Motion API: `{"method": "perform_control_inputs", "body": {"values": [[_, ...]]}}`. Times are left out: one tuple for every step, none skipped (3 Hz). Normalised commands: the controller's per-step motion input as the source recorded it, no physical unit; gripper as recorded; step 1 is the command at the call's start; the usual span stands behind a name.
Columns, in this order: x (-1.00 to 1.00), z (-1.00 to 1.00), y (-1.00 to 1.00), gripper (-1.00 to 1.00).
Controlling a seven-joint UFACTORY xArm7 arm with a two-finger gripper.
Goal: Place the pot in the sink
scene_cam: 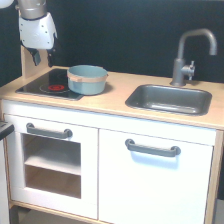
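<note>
One pot [87, 79], blue-grey with tan rim band, upright near the countertop's [117, 102] left end, sitting on the right edge of the black stovetop [47, 84] and partly over the wood. Just right of the one red ring [56, 87] visible. Well apart from the sink [170, 98], which sits recessed toward the right end, nearer the front edge. Grey faucet [189, 55] behind the sink at the right rear corner, spout arching toward the right edge. Gripper [36, 56] up at the back left corner, above the stovetop, clear of the pot, touching nothing. Dark fingers blurred, so cannot tell if wide or narrow. Below the front edge: white cabinet, grey handles on oven door [49, 132] and right door [152, 148].
</note>
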Motion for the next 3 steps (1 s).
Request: {"method": "perform_control_inputs", "body": {"values": [[0.19,-1.0,0.06,-0.23],[0.28,-1.0,0.08,0.61],[0.43,-1.0,-0.06,-0.82]]}}
